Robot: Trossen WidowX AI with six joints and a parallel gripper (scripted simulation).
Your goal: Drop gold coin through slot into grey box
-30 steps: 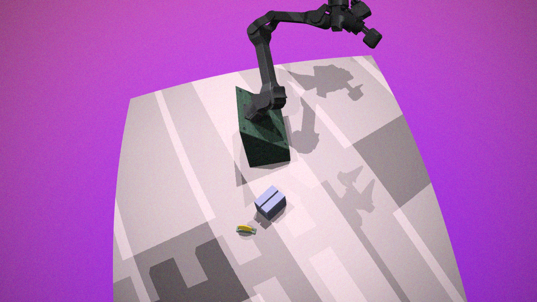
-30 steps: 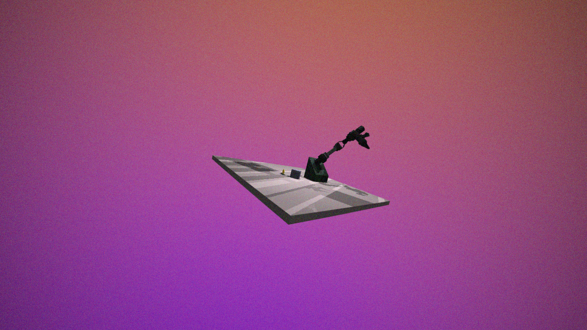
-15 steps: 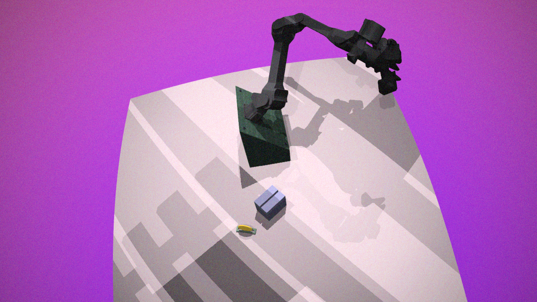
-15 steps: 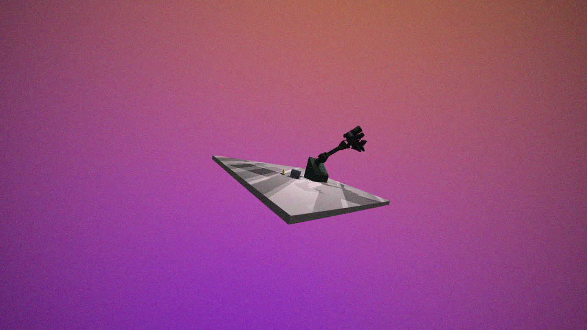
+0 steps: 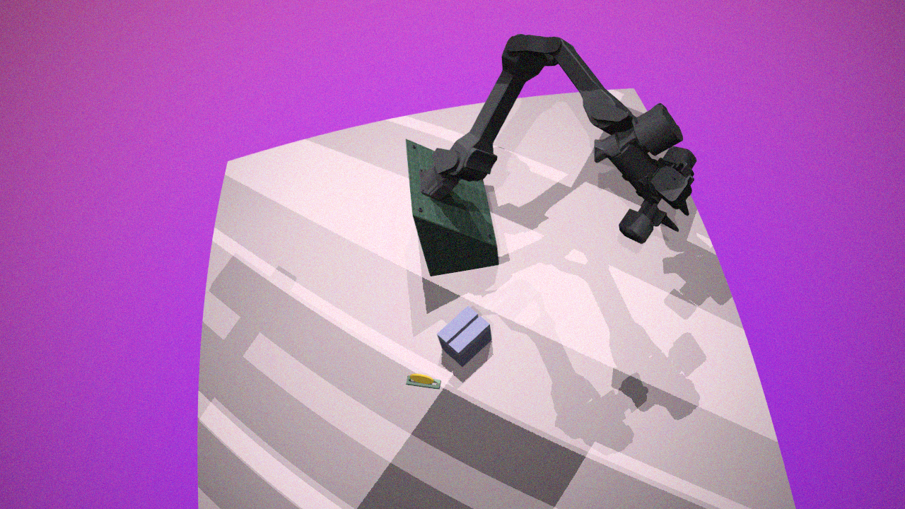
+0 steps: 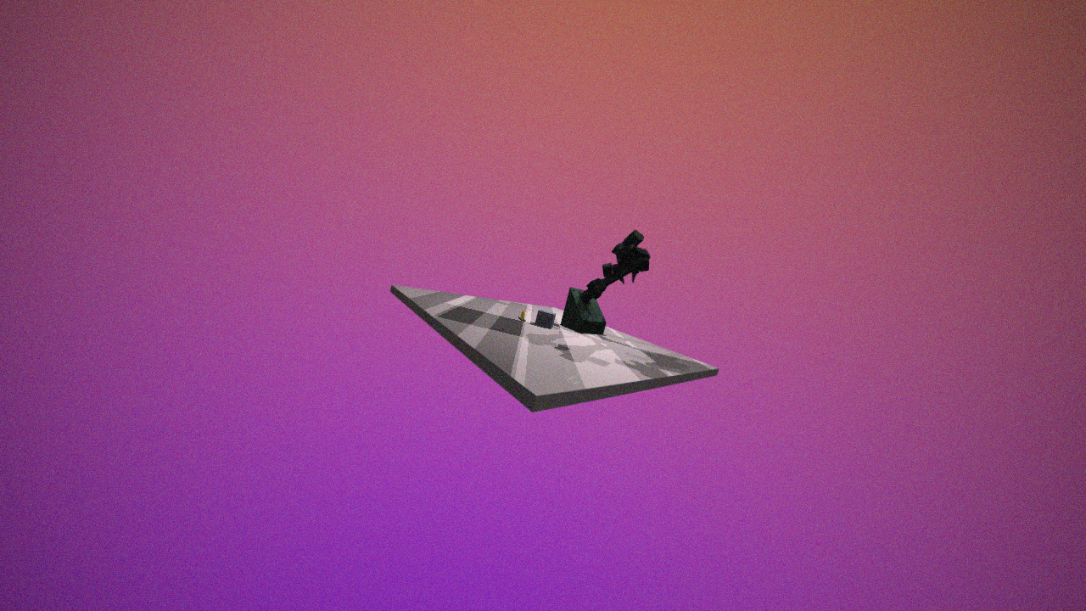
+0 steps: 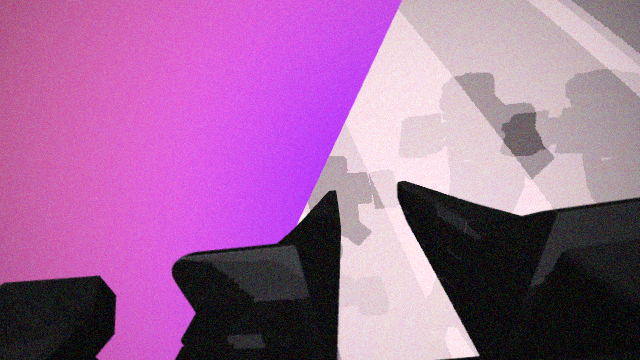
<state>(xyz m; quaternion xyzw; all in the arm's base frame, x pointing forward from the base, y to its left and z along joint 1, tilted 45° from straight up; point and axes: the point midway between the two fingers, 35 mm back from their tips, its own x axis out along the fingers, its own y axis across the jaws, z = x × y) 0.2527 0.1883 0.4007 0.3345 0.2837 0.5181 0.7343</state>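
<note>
The gold coin (image 5: 421, 379) (image 6: 522, 315) stands on edge in the small green holder (image 5: 433, 385). The grey-blue box (image 5: 474, 349) (image 6: 545, 320) stands close to the holder, on the side toward the arm's base. A dark narrow slot runs across its lid in the top view. My gripper (image 5: 681, 222) (image 6: 628, 282) (image 7: 366, 193) is partly open, with nothing between its fingers. It is raised over the right side of the table in the top view, far from coin and box. The wrist view shows neither the coin nor the box.
The arm's base sits on a dark-green wedge block (image 5: 458, 253) (image 6: 582, 317) behind the box. The table (image 5: 303, 208) (image 6: 562, 383) has patterned light and dark patches, and the arm's shadow falls across it. Its edge passes beneath the gripper's side in the top view.
</note>
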